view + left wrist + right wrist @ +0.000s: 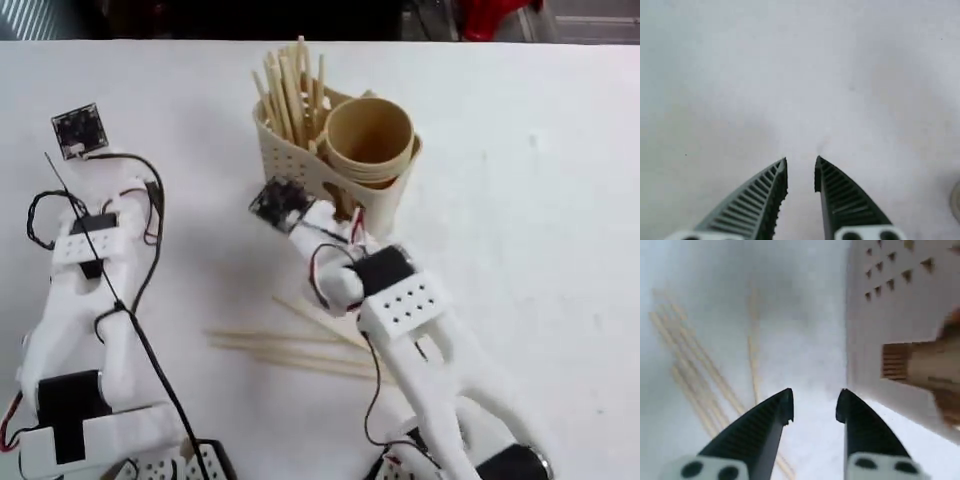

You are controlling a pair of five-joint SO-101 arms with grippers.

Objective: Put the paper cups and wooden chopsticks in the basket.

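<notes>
A cream perforated basket [300, 165] stands at the table's far middle. It holds a bundle of wooden chopsticks [290, 85] and stacked paper cups [370, 135]. Several loose chopsticks [290, 350] lie on the table in front of it, also seen as chopsticks [687, 372]. My right gripper [814, 407] is open and empty, low over the table beside the basket wall [890, 300]. A brown ribbed shape shows at that wall; I cannot tell what it is. My left gripper [801, 172] hangs over bare table, its jaws slightly apart with nothing between them.
The left arm [85, 300] sits at the table's left side with black cables [150, 215] looping around it. The right arm [400, 300] lies between the loose chopsticks and the basket. White table [540, 200] stretches to the right.
</notes>
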